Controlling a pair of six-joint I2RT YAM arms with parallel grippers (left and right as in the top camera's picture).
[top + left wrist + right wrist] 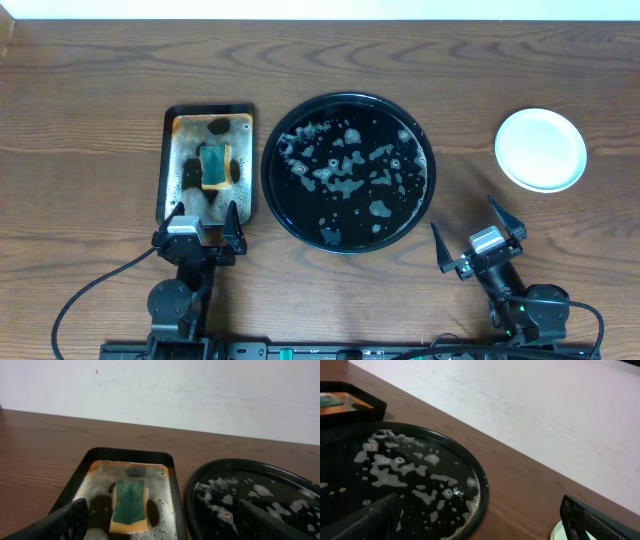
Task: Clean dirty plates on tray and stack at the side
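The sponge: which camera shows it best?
The left wrist view: the sponge sits close and large, green top and yellow base clear. Overhead shows it whole but small; the right wrist catches only a sliver.

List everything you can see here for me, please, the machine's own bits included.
table: one, brown wood, under everything.
round tray: one, glossy black, middle of the table; no plates on it.
foam: many white patches, spread over the round tray.
rectangular tray: one, black, left of the round tray; wet, with orange-brown residue.
sponge: one, green on top and yellow below, lying in the rectangular tray.
plates: pale, on the table right of the round tray; from above I cannot count how many are stacked.
left gripper: one, black, open, at the near edge of the rectangular tray, holding nothing.
right gripper: one, black, open, near the round tray's right side, holding nothing.
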